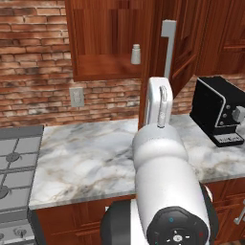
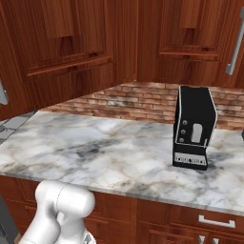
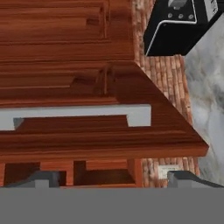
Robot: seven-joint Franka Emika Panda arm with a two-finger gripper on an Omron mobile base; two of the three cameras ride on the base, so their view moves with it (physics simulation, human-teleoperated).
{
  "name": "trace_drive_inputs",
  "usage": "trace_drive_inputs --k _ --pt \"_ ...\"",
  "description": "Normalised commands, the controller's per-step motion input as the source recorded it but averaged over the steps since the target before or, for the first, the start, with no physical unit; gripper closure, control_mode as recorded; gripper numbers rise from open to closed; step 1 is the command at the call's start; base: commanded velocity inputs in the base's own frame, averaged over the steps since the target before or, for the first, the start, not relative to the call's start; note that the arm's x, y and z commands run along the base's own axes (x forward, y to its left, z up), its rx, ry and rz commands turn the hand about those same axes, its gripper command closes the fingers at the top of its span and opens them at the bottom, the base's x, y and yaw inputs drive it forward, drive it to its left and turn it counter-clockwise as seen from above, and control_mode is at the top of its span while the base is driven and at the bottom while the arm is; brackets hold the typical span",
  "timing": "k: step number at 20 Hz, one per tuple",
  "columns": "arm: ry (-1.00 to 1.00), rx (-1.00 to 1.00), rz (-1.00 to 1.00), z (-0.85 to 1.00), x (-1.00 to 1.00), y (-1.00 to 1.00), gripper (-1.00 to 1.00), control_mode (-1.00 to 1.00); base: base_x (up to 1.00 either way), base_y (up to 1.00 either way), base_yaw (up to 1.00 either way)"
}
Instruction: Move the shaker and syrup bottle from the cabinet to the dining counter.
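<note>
Inside the open cabinet [image 1: 110, 43], the shaker [image 1: 136, 54] stands on its shelf, unmoved; nothing has reached the dining counter. Gripper [image 3: 107, 179] fingers gape wide, empty, near the door handle [image 3: 78, 117].

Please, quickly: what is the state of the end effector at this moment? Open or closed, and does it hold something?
End effector: open, holding nothing; its fingertips stand wide apart, facing the cabinet door's silver handle.
</note>
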Motion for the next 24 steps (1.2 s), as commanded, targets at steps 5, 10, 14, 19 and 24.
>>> trace_drive_inputs --k 5,10,14,19,24 --pt "-0.08 0.28 -0.07 -0.36 0.5 0.02 -1.0 -1.0 0.0 0.0 0.0" --pt "0.0 0.01 -0.1 -0.15 0.55 0.04 -1.0 -1.0 0.0 0.0 0.0" --pt "0.1 0.0 -0.1 -0.02 0.58 0.05 -1.0 -1.0 0.0 0.0 0.0" --pt "0.05 0.0 -0.12 -0.03 0.45 0.2 -1.0 -1.0 0.0 0.0 0.0" --pt "0.01 0.0 -0.09 -0.14 0.14 0.14 -1.0 -1.0 0.0 0.0 0.0"
